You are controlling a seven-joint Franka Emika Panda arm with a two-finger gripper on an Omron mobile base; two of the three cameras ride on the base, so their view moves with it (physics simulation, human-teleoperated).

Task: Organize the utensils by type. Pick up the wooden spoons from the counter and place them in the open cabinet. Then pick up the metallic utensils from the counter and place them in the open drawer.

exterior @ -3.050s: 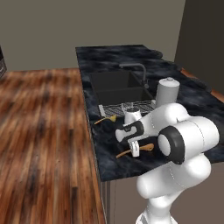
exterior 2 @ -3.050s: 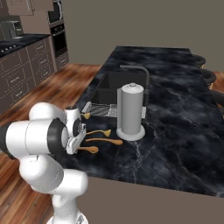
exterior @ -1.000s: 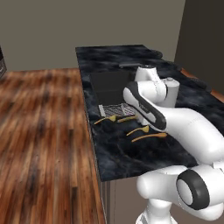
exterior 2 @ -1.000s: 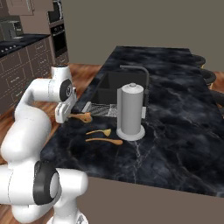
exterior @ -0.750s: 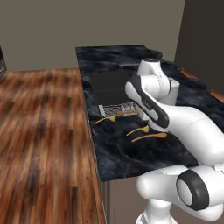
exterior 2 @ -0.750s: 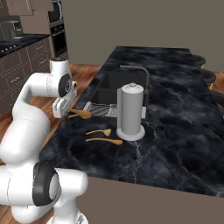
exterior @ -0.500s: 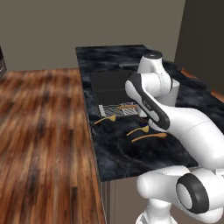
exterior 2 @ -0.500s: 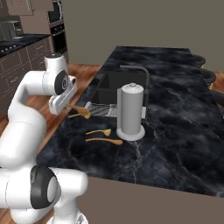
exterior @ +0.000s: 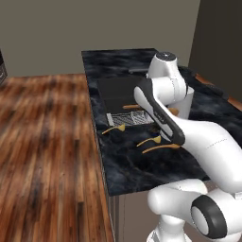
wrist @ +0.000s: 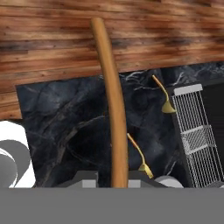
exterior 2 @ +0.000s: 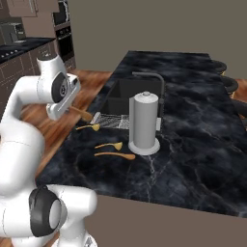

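Robot arm, glossy white, rendered.
Built of rounded tubular white links point(exterior: 203, 142) with bulbous elbow housings; fitted with white circular joint caps point(exterior: 208, 221), ringed in dark grey; topped by a grey disc cap point(exterior: 165, 56) on the upper joint; finished with a white wrist block point(exterior 2: 62, 99). Bore no cables or screws.

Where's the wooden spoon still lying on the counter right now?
In the right base view, the wooden spoon lies on the counter, left of the paper towel holder, with a metallic utensil just behind it.
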